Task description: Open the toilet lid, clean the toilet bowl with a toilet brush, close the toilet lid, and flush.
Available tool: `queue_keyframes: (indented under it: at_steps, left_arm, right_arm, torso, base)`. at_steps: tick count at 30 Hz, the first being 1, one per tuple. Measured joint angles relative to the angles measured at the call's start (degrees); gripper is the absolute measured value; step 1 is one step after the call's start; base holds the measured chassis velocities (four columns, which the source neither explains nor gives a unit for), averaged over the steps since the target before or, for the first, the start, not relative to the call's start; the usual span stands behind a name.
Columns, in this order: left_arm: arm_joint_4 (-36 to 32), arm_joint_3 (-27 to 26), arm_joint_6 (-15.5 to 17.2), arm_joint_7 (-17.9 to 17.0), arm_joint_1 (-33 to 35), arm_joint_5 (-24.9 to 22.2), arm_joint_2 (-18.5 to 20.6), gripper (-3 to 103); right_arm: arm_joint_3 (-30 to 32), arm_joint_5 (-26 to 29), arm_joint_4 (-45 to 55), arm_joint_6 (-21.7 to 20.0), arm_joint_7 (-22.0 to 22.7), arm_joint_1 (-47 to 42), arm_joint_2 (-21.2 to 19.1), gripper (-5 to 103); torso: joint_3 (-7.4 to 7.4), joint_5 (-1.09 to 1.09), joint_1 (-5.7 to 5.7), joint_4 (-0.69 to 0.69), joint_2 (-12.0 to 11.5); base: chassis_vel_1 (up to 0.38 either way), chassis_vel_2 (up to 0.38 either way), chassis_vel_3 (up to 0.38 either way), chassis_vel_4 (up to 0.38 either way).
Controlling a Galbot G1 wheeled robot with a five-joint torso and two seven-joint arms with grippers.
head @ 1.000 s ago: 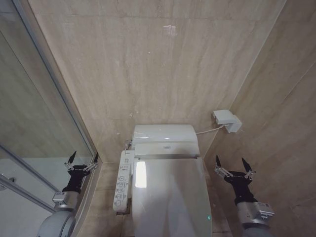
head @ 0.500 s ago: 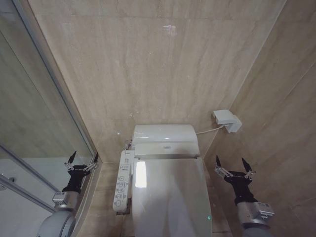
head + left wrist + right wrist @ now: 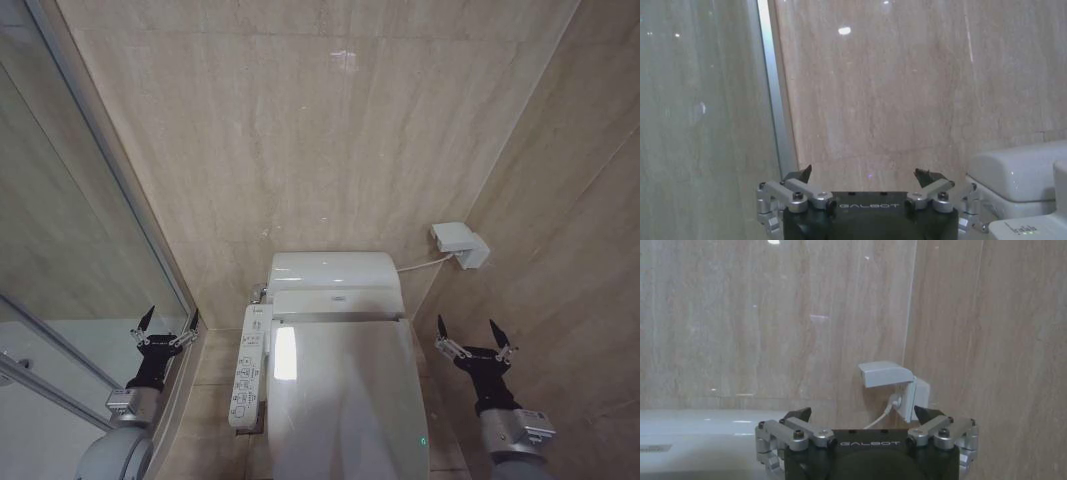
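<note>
Both grippers, left gripper (image 3: 166, 328), right gripper (image 3: 476, 337), flank closed toilet lid (image 3: 350, 400), jaws spread.

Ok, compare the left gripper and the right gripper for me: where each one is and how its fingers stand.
The left gripper hangs beside the glass shower partition, on the button-panel side of the glossy white closed toilet lid. The right gripper hangs on the lid's other side, below the white wall socket box. Shared: both have fingers spread open, empty, pointing up toward the wall, touching nothing.
</note>
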Motion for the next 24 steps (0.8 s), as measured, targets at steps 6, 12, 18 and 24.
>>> queue_keyframes:
  at_steps: [6,12,18,24]
  left_arm:
    - [0.00,0.00,0.00,0.00,0.00,0.00,0.00,100]
    - [0.00,0.00,0.00,0.00,0.00,0.00,0.00,100]
    - [0.00,0.00,0.00,0.00,0.00,0.00,0.00,100]
    - [-1.74,0.46,5.82,-4.30,0.74,-3.40,-0.69,100]
  right_arm:
    - [0.00,0.00,0.00,0.00,0.00,0.00,0.00,100]
    - [0.00,0.00,0.00,0.00,0.00,0.00,0.00,100]
    - [0.00,0.00,0.00,0.00,0.00,0.00,0.00,100]
    - [0.00,0.00,0.00,0.00,-0.01,0.00,-0.01,100]
  torso:
    - [0.00,0.00,0.00,0.00,0.00]
    - [0.00,0.00,0.00,0.00,0.00]
    - [0.00,0.00,0.00,0.00,0.00]
    - [-0.01,0.04,0.00,-0.03,0.00]
  base:
    - [0.000,0.000,0.000,0.000]
    - [0.000,0.000,0.000,0.000]
    - [0.000,0.000,0.000,0.000]
    - [0.000,0.000,0.000,0.000]
